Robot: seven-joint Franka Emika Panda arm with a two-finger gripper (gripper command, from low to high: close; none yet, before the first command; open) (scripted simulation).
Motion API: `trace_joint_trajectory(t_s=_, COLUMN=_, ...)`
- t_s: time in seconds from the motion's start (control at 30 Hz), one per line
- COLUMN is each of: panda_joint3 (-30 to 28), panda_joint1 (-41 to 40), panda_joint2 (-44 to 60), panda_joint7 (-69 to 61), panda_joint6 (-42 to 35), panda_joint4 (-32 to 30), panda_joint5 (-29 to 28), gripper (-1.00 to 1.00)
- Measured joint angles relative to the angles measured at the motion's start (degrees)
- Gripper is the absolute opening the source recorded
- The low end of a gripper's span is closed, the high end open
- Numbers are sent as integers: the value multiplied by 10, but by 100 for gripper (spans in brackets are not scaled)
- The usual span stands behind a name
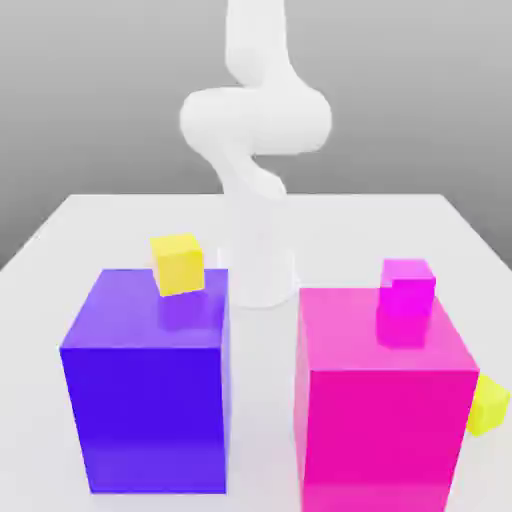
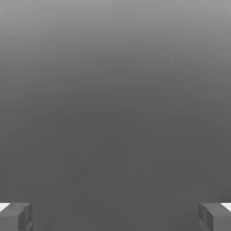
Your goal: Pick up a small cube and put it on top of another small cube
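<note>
In the exterior view the white arm (image 1: 255,120) rises from its base at mid-table and curls overhead. A small yellow cube (image 1: 178,264) sits, perhaps tilted, on the large blue block (image 1: 145,385); a small magenta cube (image 1: 405,300) tops the large magenta block (image 1: 385,400); another small yellow cube (image 1: 489,405) lies beside it on the white table (image 1: 100,220).

In the hand view the gripper (image 2: 115,216) stands wide apart, nothing between its grey fingertips (image 2: 16,216), plain grey ahead.

From my seat: white table (image 1: 90,215) carries a big blue block (image 1: 145,400), big magenta block (image 1: 385,420), and the arm's base (image 1: 262,275).
</note>
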Motion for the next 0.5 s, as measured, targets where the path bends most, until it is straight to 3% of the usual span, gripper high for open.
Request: trace_joint_trajectory(t_s=0.5, panda_joint3=53, panda_joint1=162, panda_joint2=317, panda_joint7=-373, panda_joint6=130, panda_joint4=-69, panda_joint5=-65, gripper=0)
